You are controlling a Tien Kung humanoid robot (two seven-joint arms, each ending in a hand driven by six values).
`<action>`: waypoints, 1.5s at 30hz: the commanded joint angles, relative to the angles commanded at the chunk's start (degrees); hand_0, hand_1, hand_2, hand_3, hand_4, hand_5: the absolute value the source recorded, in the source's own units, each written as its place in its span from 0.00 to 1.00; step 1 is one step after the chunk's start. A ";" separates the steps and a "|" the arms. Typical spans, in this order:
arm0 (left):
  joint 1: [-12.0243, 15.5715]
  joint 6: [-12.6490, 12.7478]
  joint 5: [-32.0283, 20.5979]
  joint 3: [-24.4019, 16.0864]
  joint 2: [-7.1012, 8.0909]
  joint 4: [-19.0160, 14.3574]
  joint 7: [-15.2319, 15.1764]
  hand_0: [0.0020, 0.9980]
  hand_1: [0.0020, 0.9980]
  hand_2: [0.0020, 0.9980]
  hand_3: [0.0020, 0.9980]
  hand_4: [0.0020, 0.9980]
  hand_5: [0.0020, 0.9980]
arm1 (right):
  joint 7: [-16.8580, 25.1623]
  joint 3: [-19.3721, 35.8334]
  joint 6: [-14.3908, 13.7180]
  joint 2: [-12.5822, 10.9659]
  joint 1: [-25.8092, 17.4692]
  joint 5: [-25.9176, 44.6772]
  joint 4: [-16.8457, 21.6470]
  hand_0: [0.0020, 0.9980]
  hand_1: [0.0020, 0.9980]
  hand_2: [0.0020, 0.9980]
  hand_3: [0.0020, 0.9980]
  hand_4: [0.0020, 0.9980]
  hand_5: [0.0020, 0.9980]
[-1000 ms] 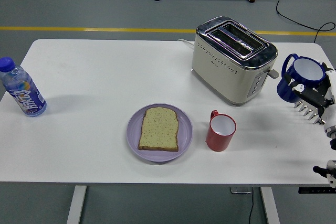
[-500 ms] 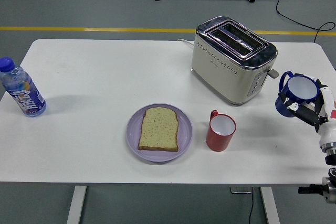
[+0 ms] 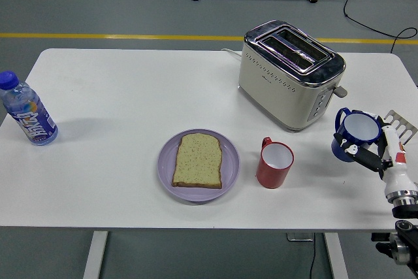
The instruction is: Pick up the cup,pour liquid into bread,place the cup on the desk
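A water bottle (image 3: 27, 117) stood at the white counter (image 3: 117, 89)'s left edge, a bread slice (image 3: 198, 160) lay on a purple plate (image 3: 166, 168) near centre, with a red mug (image 3: 274, 163) just beside it and a cream toaster (image 3: 290, 74) behind. At far right, the right robot hand (image 3: 375, 149) gripped the blue cup (image 3: 353, 134), upright above the counter. Grey floor with a yellow line (image 3: 117, 36) lay beyond.

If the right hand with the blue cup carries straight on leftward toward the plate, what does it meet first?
Probably the red cup: it stands between the right hand, shut on the blue cup, and the plate with the bread. Height is unclear, so it might pass over.
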 joint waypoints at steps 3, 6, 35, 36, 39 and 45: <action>0.01 -0.03 -0.06 0.05 0.03 -0.01 -0.03 0.69 0.76 0.77 0.61 0.40 1.00 | 0.32 -0.58 -0.28 0.70 0.30 -0.42 -1.25 0.52 0.43 0.53 0.53 0.64 0.00; 0.02 0.04 0.00 -0.02 -0.01 -0.02 0.02 0.69 0.76 0.77 0.61 0.40 1.00 | 0.84 -1.74 -0.29 0.96 0.61 -0.39 -2.21 0.53 0.43 0.53 0.52 0.64 0.00; 0.72 -0.05 1.61 -0.54 -0.50 -0.01 0.75 0.69 0.76 0.77 0.61 0.40 1.00 | 6.04 -12.16 0.02 1.38 4.64 10.80 -8.71 0.52 0.44 0.54 0.53 0.62 0.00; 0.72 -0.07 1.55 -0.50 -0.51 0.00 0.74 0.69 0.76 0.77 0.61 0.40 1.00 | 6.04 -12.37 0.00 1.39 4.76 11.01 -8.84 0.52 0.44 0.54 0.53 0.62 0.00; 0.73 -0.13 1.27 -0.32 -0.60 0.01 0.69 0.69 0.76 0.77 0.61 0.40 1.00 | 6.04 -13.56 0.04 1.47 5.41 12.13 -9.61 0.52 0.44 0.54 0.53 0.62 0.00; 0.67 -0.24 0.90 -0.01 -0.62 0.02 0.62 0.69 0.76 0.77 0.61 0.40 1.00 | 6.04 -15.41 0.19 1.54 6.15 14.06 -11.21 0.52 0.44 0.54 0.53 0.63 0.00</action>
